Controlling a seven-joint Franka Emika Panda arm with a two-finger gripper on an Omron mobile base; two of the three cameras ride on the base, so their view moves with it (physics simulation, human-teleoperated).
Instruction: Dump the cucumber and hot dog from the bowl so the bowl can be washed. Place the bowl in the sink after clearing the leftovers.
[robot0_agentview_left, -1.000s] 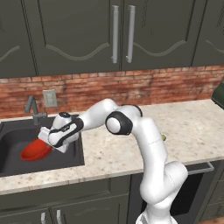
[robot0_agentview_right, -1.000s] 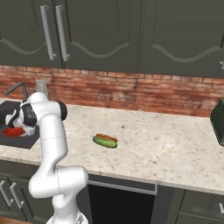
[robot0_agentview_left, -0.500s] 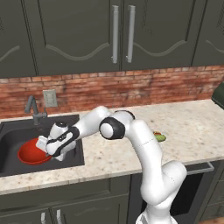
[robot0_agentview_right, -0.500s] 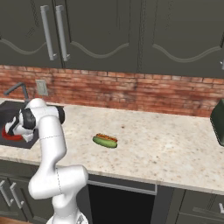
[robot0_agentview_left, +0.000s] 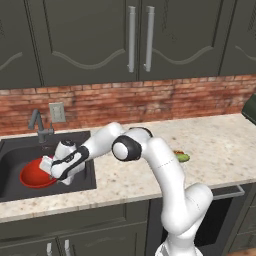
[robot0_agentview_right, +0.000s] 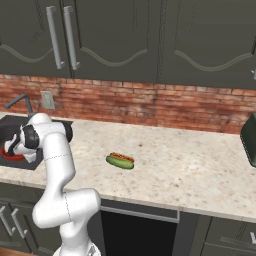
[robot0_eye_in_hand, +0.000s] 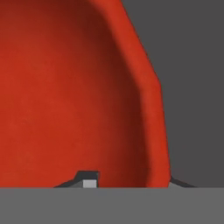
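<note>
The bowl (robot0_agentview_left: 34, 174) now lies low and level in the sink (robot0_agentview_left: 15, 150), no longer tilted as a second ago. The gripper (robot0_agentview_left: 50, 165) straddles its right rim, no longer pinching it. Cucumber (robot0_agentview_right: 119, 162) and hot dog (robot0_agentview_right: 123, 158) lie on the counter (robot0_agentview_right: 190, 170); only backing the gripper away remains.

The red bowl (robot0_agentview_left: 34, 174) lay flat in my dark grey sink (robot0_agentview_left: 20, 150), empty. The green cucumber (robot0_agentview_right: 119, 162) and tan hot dog (robot0_agentview_right: 122, 157) lay touching on the counter.
</note>
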